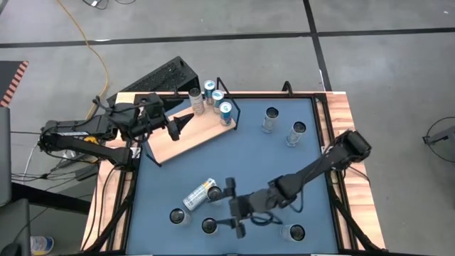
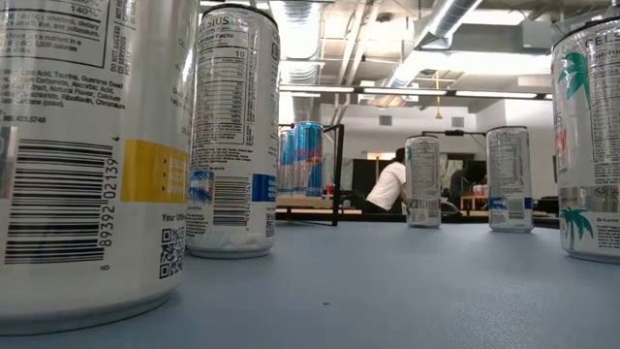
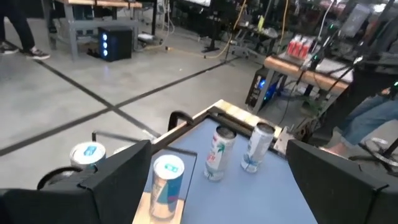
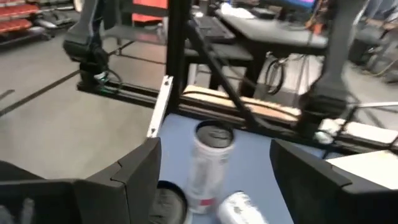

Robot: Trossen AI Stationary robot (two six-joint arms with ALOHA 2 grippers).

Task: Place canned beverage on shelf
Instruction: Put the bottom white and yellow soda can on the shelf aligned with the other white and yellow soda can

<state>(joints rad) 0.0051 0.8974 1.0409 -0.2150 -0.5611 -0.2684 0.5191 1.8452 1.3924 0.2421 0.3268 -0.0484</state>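
Note:
The shelf (image 1: 186, 135), a pale-wood board with a black wire frame (image 1: 229, 107) at one end, lies at the table's far left. Several cans (image 1: 217, 98) stand on it by the frame. My left gripper (image 1: 178, 125) hovers open over the board, level, facing a blue-topped can (image 3: 166, 185). My right gripper (image 1: 232, 208) is open near the table's front edge. It points at a group of cans: an upright white one (image 4: 210, 157), a dark-topped one (image 4: 165, 203) and one lying on its side (image 1: 199, 193). Its fingers touch none of them.
Two white cans (image 1: 270, 119) (image 1: 297, 133) stand at the far right of the blue tabletop. Another can (image 1: 295, 232) stands near the front right. The low view shows cans close up (image 2: 232, 126) and a person (image 2: 389, 186) in the room behind.

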